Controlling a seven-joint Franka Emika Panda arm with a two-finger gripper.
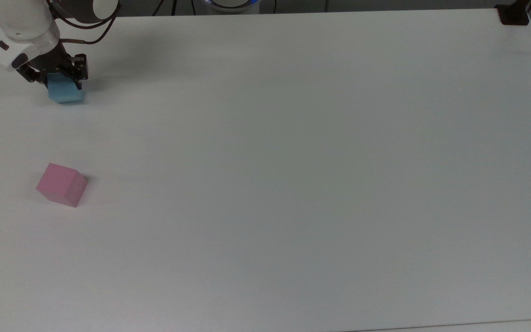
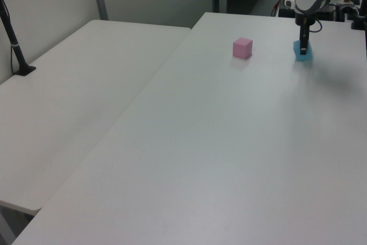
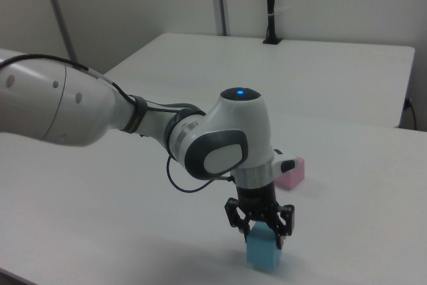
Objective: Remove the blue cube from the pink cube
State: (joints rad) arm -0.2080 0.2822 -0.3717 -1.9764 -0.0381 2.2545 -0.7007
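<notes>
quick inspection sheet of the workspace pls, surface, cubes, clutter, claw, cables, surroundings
surface: white table, bare apart from the two cubes
job's things: blue cube off the pink cube, set well apart from it
clutter: nothing seen
grippers: claw opening around the blue cube, cube at or just above the table
cables: dark cable looping at the arm's wrist
surroundings: second white table alongside, black post on it

worktop [image 1: 293,184]: white, plain
second table [image 2: 69,96]: white, alongside the worktop's edge
black post [image 2: 12,38]: on second table's far edge
</notes>
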